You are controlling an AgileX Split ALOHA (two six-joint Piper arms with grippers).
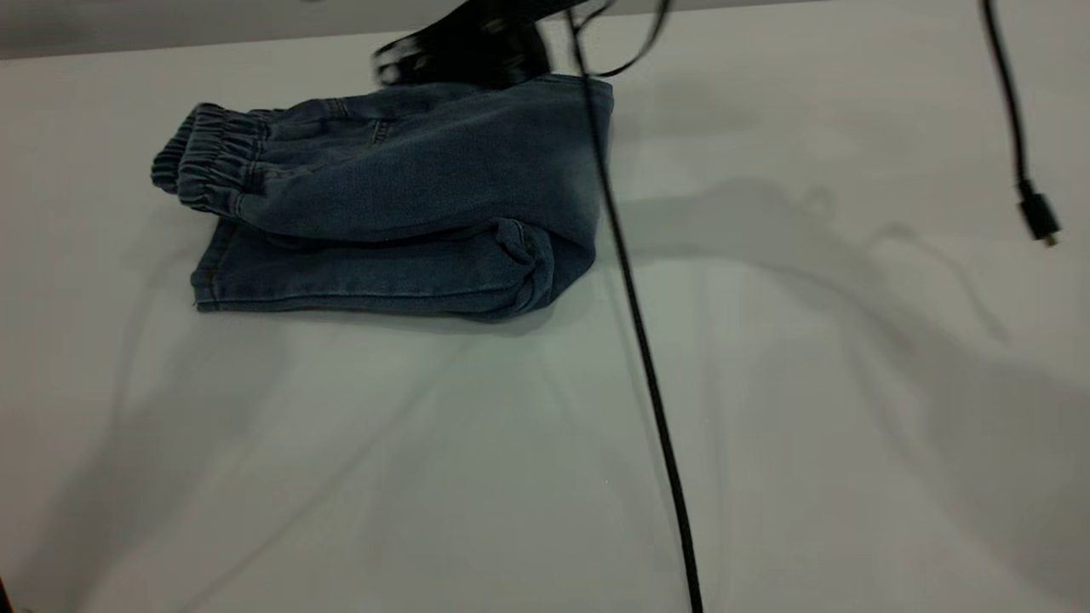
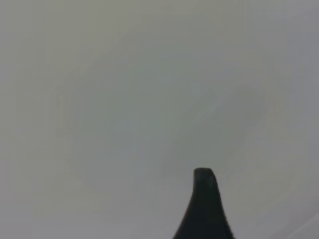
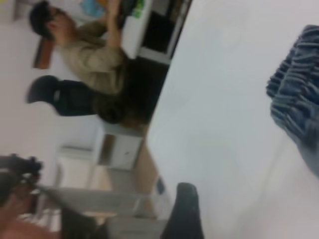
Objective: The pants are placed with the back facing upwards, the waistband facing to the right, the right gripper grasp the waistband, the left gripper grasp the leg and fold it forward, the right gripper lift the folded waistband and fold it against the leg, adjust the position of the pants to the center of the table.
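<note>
Pants (image 1: 400, 196) lie folded, far-left on tabletop (image 1: 766, 409). You slide bundle toward center, flat, keeping folds. Cannot tell either pincer's state.

A plain white tabletop (image 3: 224, 129) is shown, with the gathered elastic edge of blue denim pants (image 3: 296, 94) lying on it. One dark gripper fingertip (image 3: 185, 211) is seen. Beyond the table, a seated person in a tan shirt (image 3: 92, 55) is visible beside white cabinets (image 3: 119, 149).
</note>
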